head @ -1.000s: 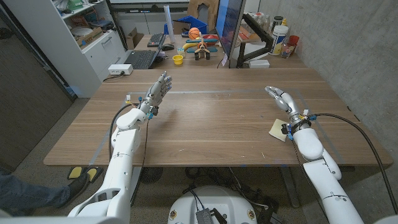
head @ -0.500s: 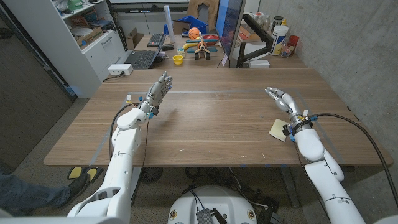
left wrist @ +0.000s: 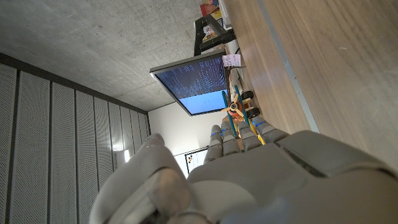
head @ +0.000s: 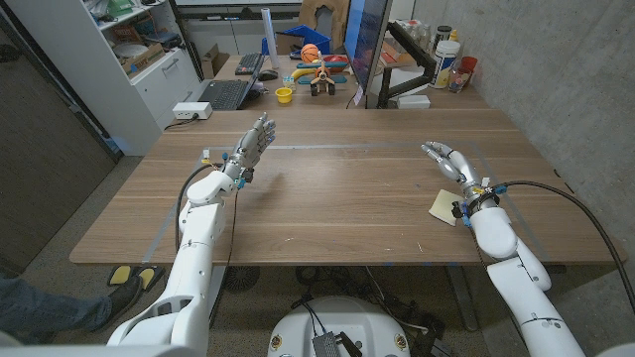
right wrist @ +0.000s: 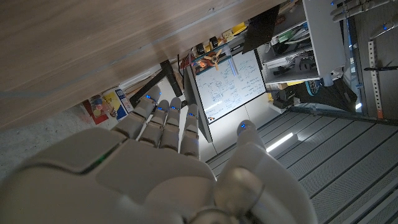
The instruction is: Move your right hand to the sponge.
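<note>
Right hand raised and empty, just beside the sponge.

The right hand hovers above the wooden table with its fingers stretched out and slightly apart, holding nothing (whether it touches anything cannot be told). The pale yellow sponge lies on the table near the right edge, tucked just beside the right wrist and partly hidden by it. Across the table, the left hand is likewise spread and empty, fingers reaching toward the monitor behind the table.

Matt brown wooden table with visible grain, smooth glossy silver-grey plastic hands, pale yellow sponge, rough grey concrete wall
</note>
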### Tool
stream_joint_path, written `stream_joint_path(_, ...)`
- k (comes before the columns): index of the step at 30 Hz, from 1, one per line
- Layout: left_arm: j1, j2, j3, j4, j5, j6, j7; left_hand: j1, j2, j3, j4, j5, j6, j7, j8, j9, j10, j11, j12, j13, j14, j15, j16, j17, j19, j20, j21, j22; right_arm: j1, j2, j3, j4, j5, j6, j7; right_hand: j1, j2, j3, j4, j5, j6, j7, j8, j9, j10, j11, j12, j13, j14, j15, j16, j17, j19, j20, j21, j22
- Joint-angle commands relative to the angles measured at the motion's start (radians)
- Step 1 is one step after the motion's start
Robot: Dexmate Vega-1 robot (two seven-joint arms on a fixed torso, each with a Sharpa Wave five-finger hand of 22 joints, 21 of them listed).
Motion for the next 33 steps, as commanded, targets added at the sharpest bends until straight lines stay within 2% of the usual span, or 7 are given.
stream_joint_path(1, -0.004, -0.002, 0.004, 0.006, 0.000, -0.002, -0.002, 0.011, 0.000, -0.007, -0.001, -0.006, 0.011, 0.000, -0.002, 0.005, 0.001, 0.002, -0.001, 0.002, -0.001, -0.001, 0.003, 0.002, -0.008, 0.001, -0.001, 0.002, -0.024, -0.006, 0.002, -0.025, -0.037, -0.011, -0.014, 0.003, -0.004, -0.002, -0.003, 0.005, 0.008, -0.007, -0.001, 0.001, 0.012, -0.005, 0.003, 0.005, 0.006, -0.001, 0.001, 0.002, 0.011, -0.004, -0.004, 0.005)
stream_joint_path(33, -0.016, -0.001, 0.009, 0.011, 0.006, 0.012, -0.004, 0.013, 0.002, -0.010, -0.001, -0.010, 0.014, 0.002, -0.002, 0.005, 0.002, 0.001, -0.001, 0.002, -0.002, -0.001, 0.003, 0.002, -0.009, -0.003, 0.000, 0.002, -0.087, -0.008, 0.008, -0.077, -0.113, -0.061, -0.037, 0.001, -0.004, -0.004, -0.003, 0.006, 0.003, -0.017, -0.004, 0.001, 0.007, -0.006, -0.001, 0.005, 0.005, 0.000, -0.001, 0.002, 0.006, 0.001, -0.018, 0.005)
